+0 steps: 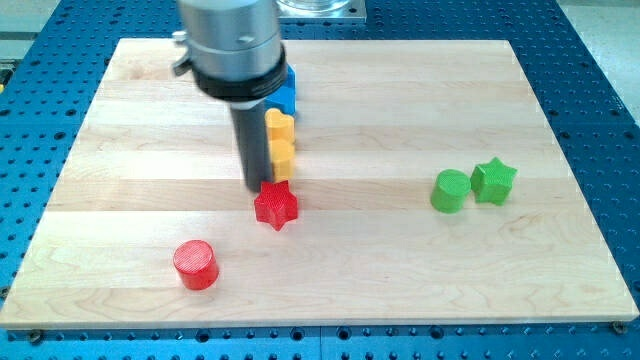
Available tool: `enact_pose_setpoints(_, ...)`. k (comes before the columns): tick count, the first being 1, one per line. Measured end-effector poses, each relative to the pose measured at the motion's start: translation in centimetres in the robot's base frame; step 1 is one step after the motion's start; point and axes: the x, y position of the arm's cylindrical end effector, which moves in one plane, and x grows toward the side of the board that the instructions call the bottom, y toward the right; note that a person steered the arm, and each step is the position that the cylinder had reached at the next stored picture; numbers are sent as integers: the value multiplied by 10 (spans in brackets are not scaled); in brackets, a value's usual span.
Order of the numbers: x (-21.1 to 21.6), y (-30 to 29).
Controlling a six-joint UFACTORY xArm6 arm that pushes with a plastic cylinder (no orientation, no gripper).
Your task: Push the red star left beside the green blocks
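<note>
The red star [276,206] lies on the wooden board [400,110] left of centre. My tip [258,187] stands at the star's upper left edge, touching or nearly touching it. The green cylinder [450,191] and the green star [493,181] sit side by side at the view's right, far from the red star.
A red cylinder [195,265] lies at the lower left. A yellow block [281,143] and a blue block [286,93] stand just right of the rod, partly hidden by it. The board's edges border a blue perforated table [600,120].
</note>
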Motion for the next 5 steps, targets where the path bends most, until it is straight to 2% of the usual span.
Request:
enact_pose_setpoints(1, 1, -23)
enact_pose_setpoints(2, 50, -52)
enact_pose_setpoints(3, 54, -8)
enact_pose_setpoints(4, 60, 68)
enact_pose_setpoints(5, 98, 37)
